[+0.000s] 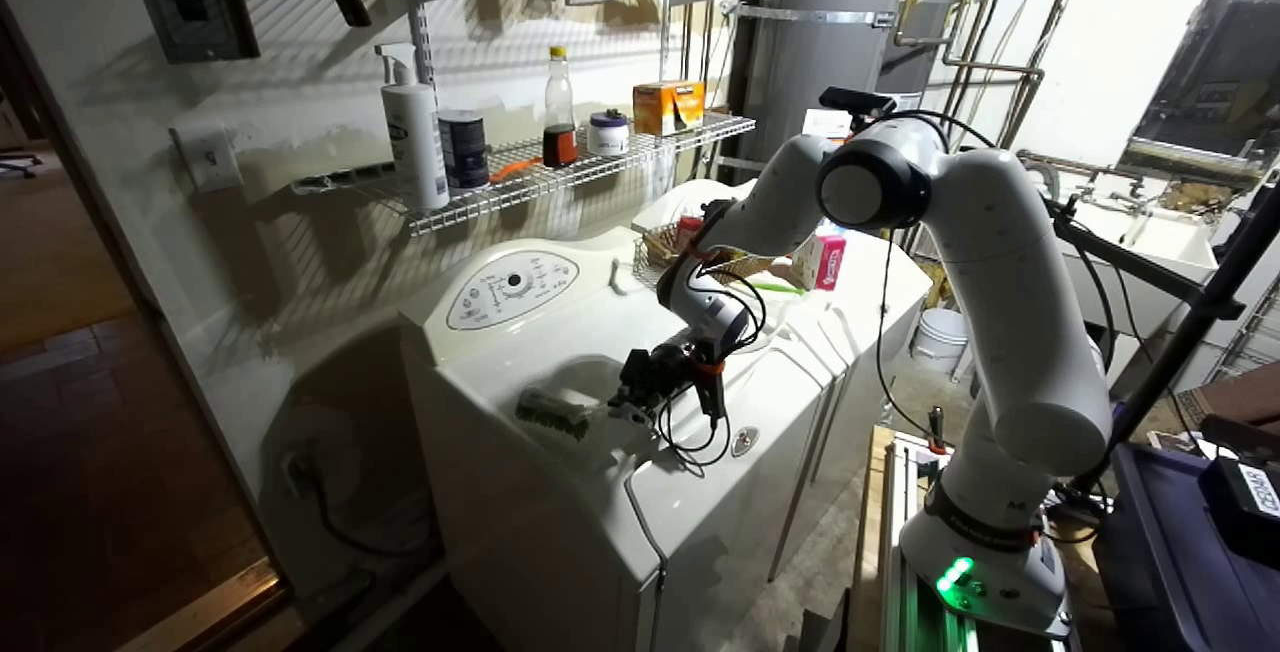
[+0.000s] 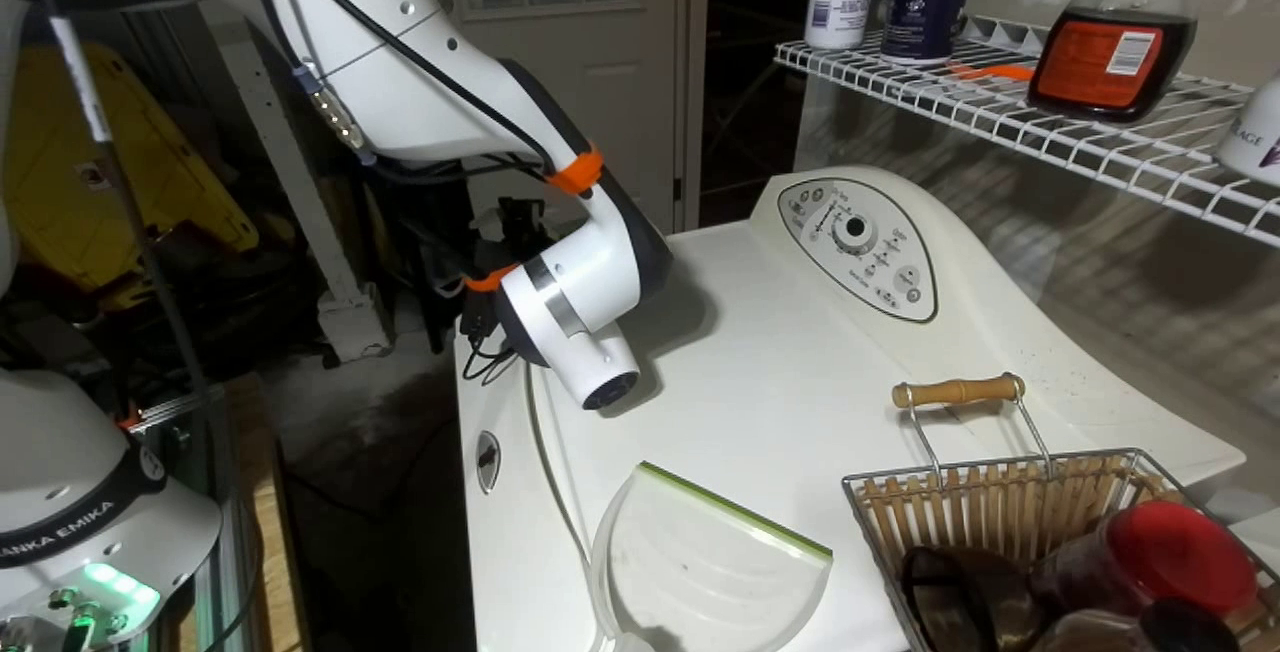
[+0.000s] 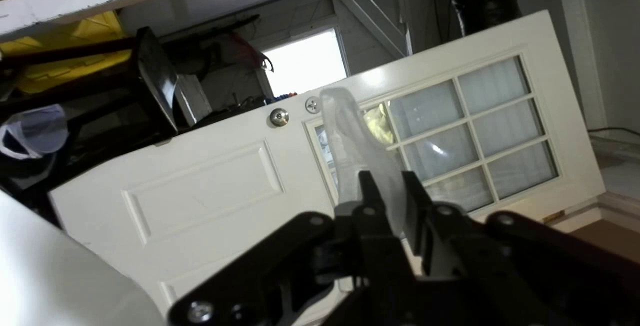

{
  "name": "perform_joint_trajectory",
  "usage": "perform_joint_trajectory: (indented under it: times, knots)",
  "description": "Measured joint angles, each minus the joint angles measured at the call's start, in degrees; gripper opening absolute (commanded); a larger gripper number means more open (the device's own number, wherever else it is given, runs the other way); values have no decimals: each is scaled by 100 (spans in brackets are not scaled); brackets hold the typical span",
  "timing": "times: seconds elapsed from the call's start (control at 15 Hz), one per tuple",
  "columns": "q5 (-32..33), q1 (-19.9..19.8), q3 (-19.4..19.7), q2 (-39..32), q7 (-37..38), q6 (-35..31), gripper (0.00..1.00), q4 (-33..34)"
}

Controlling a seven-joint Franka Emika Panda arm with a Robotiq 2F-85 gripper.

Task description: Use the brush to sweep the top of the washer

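Within the hand (image 3: 388, 181), the brush (image 1: 552, 414), over the washer (image 1: 590, 494).

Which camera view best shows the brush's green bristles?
An exterior view: the green bristles show against the white washer. The wrist view shows a translucent part of the brush in the gripper, no bristles; in an exterior view, none show behind the Franka arm.

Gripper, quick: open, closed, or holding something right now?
Gripper: closed, holding the brush by its translucent handle.
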State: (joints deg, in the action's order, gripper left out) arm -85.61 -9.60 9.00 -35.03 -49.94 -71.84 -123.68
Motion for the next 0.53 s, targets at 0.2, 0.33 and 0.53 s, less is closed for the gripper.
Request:
perform_joint_trajectory:
  times: [0.2, 0.33, 0.53]
  knots:
    - [-97, 3, 0, -124, 174, -56, 15, 9]
    - [-101, 3, 0, -150, 190, -56, 4, 12]
    - [-102, 5, 24, -147, 180, -191, 4, 19]
